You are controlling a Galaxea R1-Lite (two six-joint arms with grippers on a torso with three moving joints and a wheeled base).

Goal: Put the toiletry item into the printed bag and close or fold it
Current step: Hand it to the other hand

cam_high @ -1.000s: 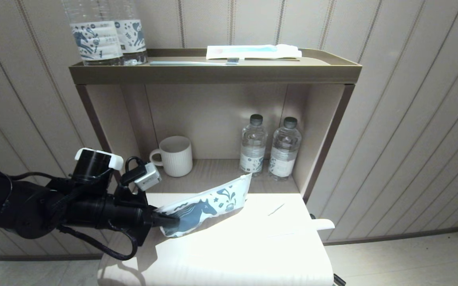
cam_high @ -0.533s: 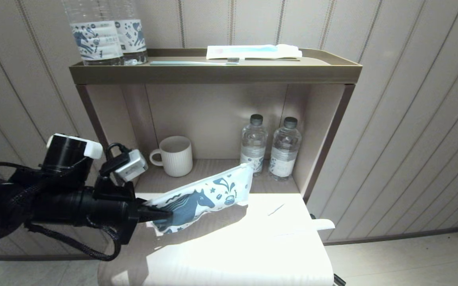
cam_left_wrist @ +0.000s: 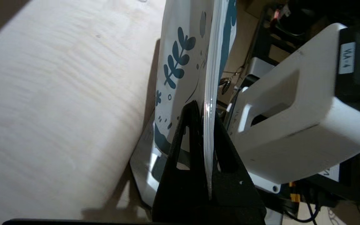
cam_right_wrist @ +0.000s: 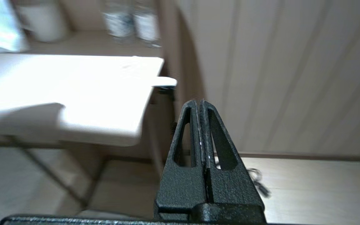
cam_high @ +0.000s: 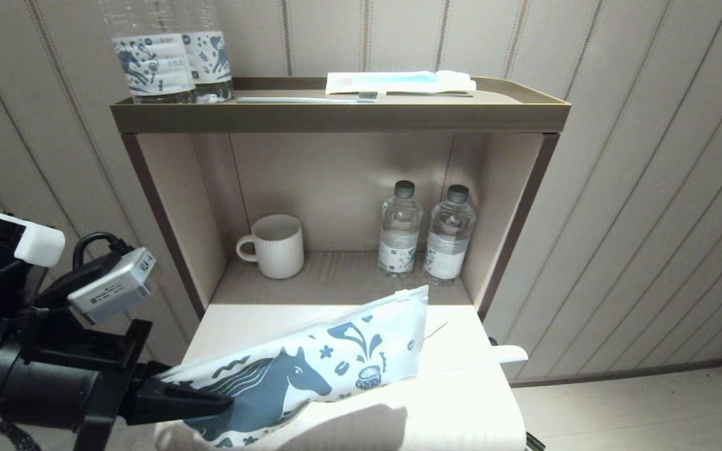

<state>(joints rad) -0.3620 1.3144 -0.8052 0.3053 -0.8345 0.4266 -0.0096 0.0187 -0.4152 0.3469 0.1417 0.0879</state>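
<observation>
While the left gripper [cam_high: 210,401] pinches the bag [cam_high: 336,360] by its edge, lifting it for loading, the right gripper [cam_right_wrist: 200,106] idles closed, empty.

Pale table [cam_high: 461,401], white toiletry item [cam_high: 506,354] (overhanging edge), shelf unit [cam_high: 336,116] behind

Left gripper [cam_high: 223,401] pulled printed bag [cam_high: 329,366] back toward robot, lower-left
</observation>
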